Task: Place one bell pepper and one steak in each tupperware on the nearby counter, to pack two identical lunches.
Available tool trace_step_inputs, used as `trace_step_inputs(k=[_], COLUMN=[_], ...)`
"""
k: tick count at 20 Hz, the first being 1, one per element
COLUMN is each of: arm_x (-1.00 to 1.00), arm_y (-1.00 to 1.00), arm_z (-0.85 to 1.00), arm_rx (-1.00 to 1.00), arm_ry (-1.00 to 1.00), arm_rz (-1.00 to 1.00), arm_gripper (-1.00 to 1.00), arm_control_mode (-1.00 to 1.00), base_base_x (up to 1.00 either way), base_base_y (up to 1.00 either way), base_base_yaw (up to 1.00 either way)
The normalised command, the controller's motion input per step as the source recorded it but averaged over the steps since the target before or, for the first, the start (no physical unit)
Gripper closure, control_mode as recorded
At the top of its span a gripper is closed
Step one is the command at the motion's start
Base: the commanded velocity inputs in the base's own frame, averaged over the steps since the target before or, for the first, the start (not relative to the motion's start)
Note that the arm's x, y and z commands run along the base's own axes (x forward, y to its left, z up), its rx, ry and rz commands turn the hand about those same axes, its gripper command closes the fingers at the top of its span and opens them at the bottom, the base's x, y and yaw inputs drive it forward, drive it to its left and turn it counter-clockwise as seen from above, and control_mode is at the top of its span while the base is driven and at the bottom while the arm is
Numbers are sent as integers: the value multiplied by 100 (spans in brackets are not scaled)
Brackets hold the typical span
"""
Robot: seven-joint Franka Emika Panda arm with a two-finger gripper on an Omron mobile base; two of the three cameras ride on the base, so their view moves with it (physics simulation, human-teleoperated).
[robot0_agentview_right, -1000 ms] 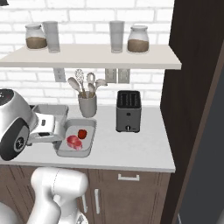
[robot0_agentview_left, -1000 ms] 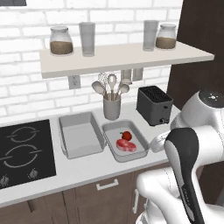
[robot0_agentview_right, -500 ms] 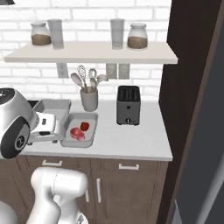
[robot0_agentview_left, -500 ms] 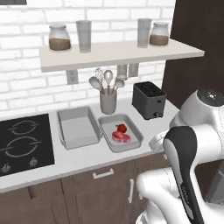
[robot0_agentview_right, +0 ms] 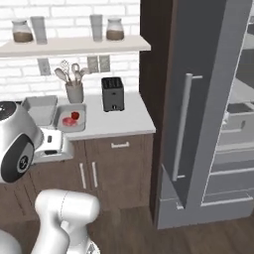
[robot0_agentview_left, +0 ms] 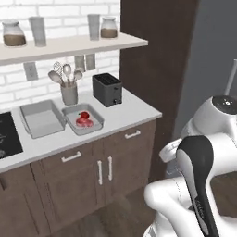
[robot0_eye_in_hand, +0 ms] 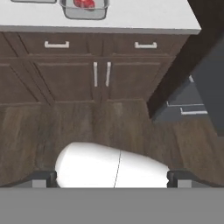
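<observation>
Two light-grey tupperware stand side by side on the counter. The left tupperware [robot0_agentview_left: 40,118] [robot0_agentview_right: 39,108] shows nothing inside. The right tupperware [robot0_agentview_left: 95,121] [robot0_agentview_right: 61,118] [robot0_eye_in_hand: 101,13] holds a red bell pepper [robot0_agentview_left: 84,115] [robot0_agentview_right: 75,115] and a pinkish steak [robot0_agentview_left: 81,122] [robot0_agentview_right: 68,121]. My gripper [robot0_eye_in_hand: 112,179] is open with nothing between its fingertips [robot0_eye_in_hand: 43,178]. It hangs well back from the counter, facing the cabinet doors and floor.
A black toaster [robot0_agentview_left: 107,89] [robot0_agentview_right: 112,93] and a utensil holder [robot0_agentview_left: 69,93] [robot0_agentview_right: 74,91] stand behind the containers. The stovetop [robot0_agentview_left: 7,136] lies at the left. A tall grey fridge door [robot0_agentview_right: 198,99] rises to the right of the counter. Dark wood floor [robot0_eye_in_hand: 131,127] lies before the cabinets.
The whole picture has shifted: the base has backed away from the counter and turned right, bringing the fridge into view. The containers and food stay as they were. The gripper stays open.
</observation>
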Motion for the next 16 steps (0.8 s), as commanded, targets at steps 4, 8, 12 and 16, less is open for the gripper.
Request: trace_step_inputs(k=[4,8,12,16], arm_x=[0,0,0,0], arm_y=[0,0,0,0], arm_z=[0,0,0,0], arm_rx=[0,0,0,0], arm_ry=[0,0,0,0], arm_rz=[0,0,0,0], arm_gripper=[-100,-100,-100,-100], arm_control_mode=[100,100,100,100], base_base_x=[-29,-4,0,1], base_base_y=[1,0,-1,-14], base_base_yaw=[-87,-92,-92,-90])
